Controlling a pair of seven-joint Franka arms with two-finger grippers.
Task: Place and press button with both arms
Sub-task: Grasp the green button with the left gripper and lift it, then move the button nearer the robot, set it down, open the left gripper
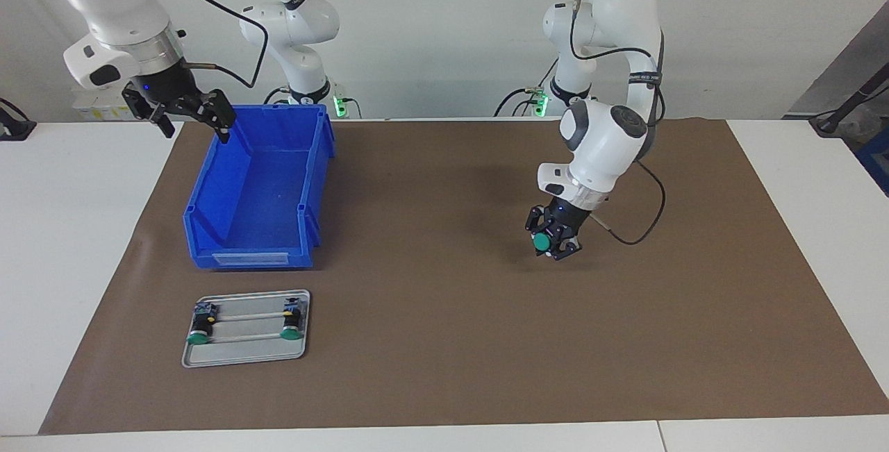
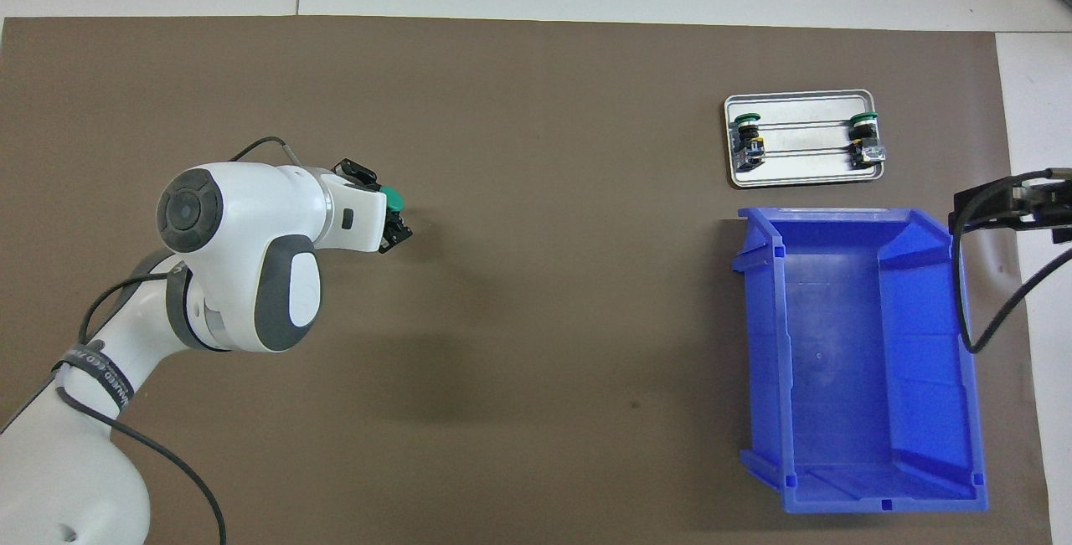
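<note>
Button (image 1: 541, 243) gripped in the left gripper (image 1: 553, 244), fingers closed on its dark body, green cap turned away from the robots. It hangs low over the brown mat (image 1: 444, 341) at the left arm's end of the tabletop (image 1: 819, 230); it does not touch the mat.

Near to far from the robots:
- Blue bin sits on the mat, nothing visible inside.
- Right gripper waits high by the end of the blue bin farthest from the robots, at the right arm's end; fingers spread, holding nothing.
- Left gripper with button, over bare mat.
- Metal tray (image 1: 246, 355) just past the bin, two more buttons (image 1: 200, 332) (image 1: 290, 327) lying on it.

Step in hand, as judged: lifting the button. Setting it down is best done by first turning the cap up, then lowering straight, body end first, so the cap ends up facing up and flat for pressing; let go only once it stands steady, since a small round body may topple or roll.

Room: wide bare mat all round the left gripper, no edge near. The right arm has a long reach across, and is already well clear of the bin wall.
</note>
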